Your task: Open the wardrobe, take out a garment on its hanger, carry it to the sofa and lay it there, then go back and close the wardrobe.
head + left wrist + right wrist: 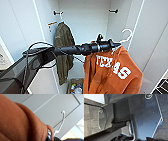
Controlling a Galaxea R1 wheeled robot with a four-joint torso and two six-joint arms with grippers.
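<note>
Two steps look done from the head view: the wardrobe [85,20] stands open, and the garment [110,72] hangs on its hanger [126,36] off the left end effector [113,45], pinched on the hanger, in front of the wardrobe's olive jacket [63,50]. From the left wrist, the hook is free of any rail. Right end effector's state cannot be told. Sofa and closing remain.

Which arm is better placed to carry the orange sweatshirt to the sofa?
Left. The left gripper already holds the hanger with the sweatshirt outside the open wardrobe.
</note>
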